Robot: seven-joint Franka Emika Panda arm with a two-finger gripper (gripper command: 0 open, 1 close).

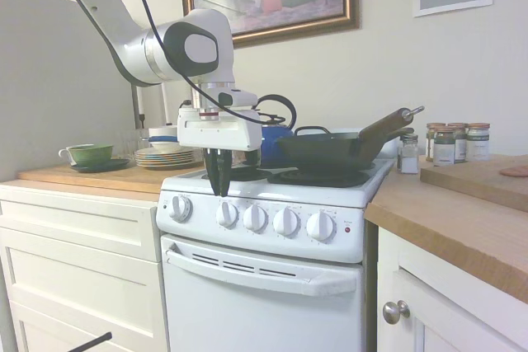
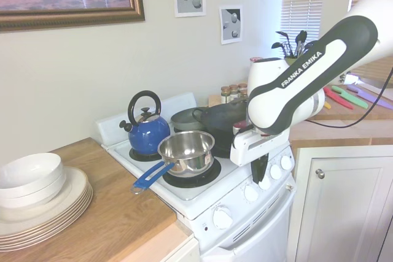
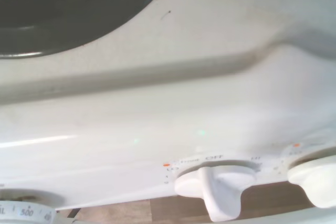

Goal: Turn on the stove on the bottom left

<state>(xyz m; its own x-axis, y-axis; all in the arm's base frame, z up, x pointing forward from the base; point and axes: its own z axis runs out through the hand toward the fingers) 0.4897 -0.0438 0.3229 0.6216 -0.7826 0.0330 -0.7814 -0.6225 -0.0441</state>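
My pincer hangs nearly closed, empty, at 12 o'clock above a knob whose grip bar stands vertical on the stove, between wooden desks.

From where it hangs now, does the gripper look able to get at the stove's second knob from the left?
Probably yes: the gripper hangs just above that knob, fingers shut, with nothing between them.

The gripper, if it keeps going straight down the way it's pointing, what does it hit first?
Most likely the gripper meets the second knob from the left on the stove, directly below its closed fingertips, though depth is unclear and it could slip just in front.
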